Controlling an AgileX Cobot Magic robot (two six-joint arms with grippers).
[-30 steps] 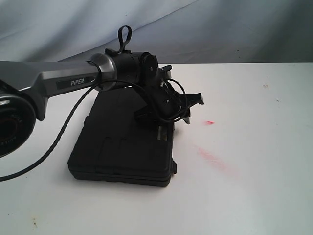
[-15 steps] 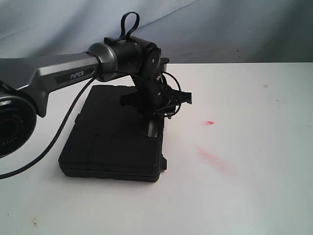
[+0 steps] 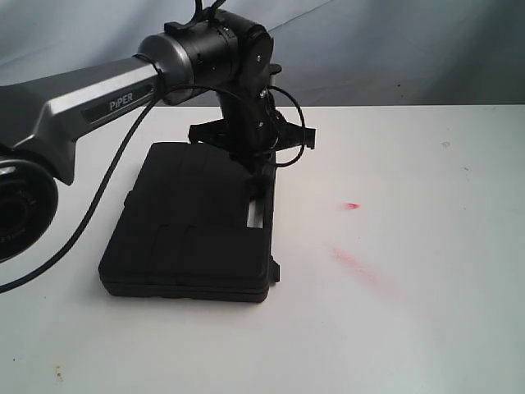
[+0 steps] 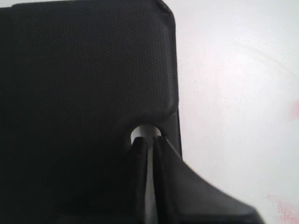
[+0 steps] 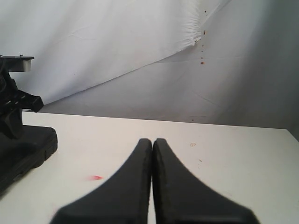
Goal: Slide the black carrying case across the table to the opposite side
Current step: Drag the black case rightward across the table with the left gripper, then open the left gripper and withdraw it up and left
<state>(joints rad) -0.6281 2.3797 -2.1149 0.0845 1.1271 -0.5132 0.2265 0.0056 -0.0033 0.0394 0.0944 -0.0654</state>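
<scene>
Apparently the step in hand is the withdrawing of the left arm from the case (image 3: 193, 222) after the slide: the left jaws stand straight over its handle cutout (image 3: 258, 213), and the case lies flat on the bench (image 3: 410, 312) directly under them. The left jaws are almost fully closed, with only a thin pale line between the fingertips (image 4: 138, 154), and nothing is clamped between them. The tips point into the rounded end of the cutout. Whether they still press on the plastic, I cannot tell.

The right jaws are closed together and hold nothing; the case is well apart from them, off to one side.

I judge that the slide is done, because the case moved left earlier and now stays put while the left jaws rise. The next move calls for lifting the closed tips clear of the cutout, and then moving the arm away from the case. If the tips rise, they will probably slip out.

The left wrist view shows the closed tips at the cutout, which the arm partly hides in the exterior view. The exterior view alone shows the whole case and a red smear (image 3: 357, 264) beside it. The right wrist view shows the idle right jaws and only a corner of the case.
</scene>
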